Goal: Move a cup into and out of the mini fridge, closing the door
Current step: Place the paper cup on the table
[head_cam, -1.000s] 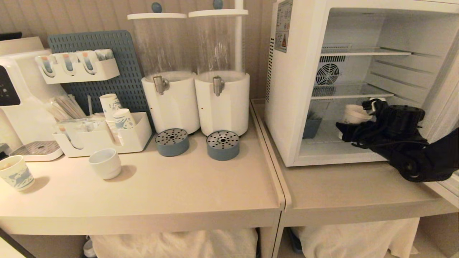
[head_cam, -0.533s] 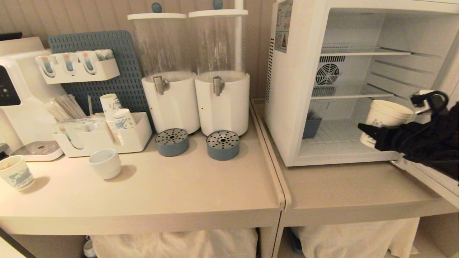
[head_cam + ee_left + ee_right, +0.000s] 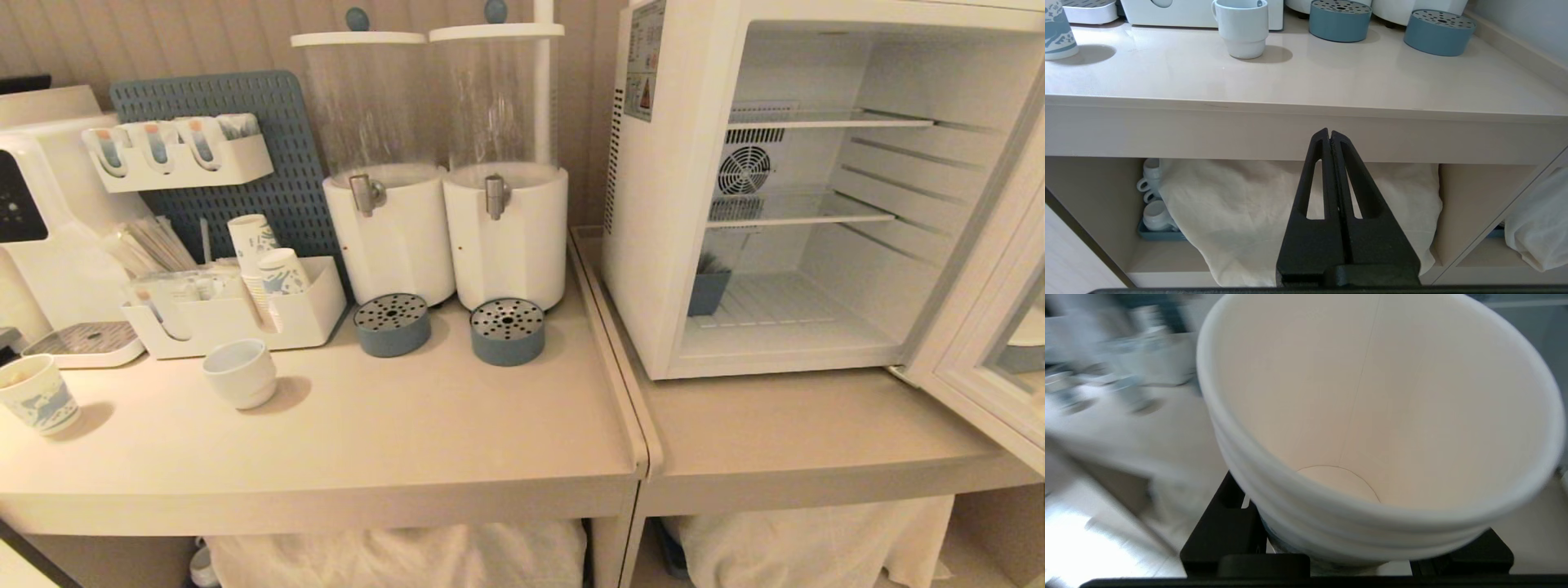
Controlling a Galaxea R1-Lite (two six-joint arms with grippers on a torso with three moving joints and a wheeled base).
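Cup [image 3: 1372,416]: smooth conical paper, rolled rim, clamped in the right gripper [image 3: 1347,555], filling the right wrist view. Mini fridge [image 3: 694,204]: boxy white, clear shelves, glass door [image 3: 992,343] open, head view right. Left gripper [image 3: 1331,139]: pressed closed below the beige counter [image 3: 1306,81] edge.

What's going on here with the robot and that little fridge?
The right tool is holding the cup, which looks empty inside, out of the head camera's sight. The mini fridge stands with its door swung open and no cup on its shelves. The left tool is shut and idle, parked in front of the counter edge.
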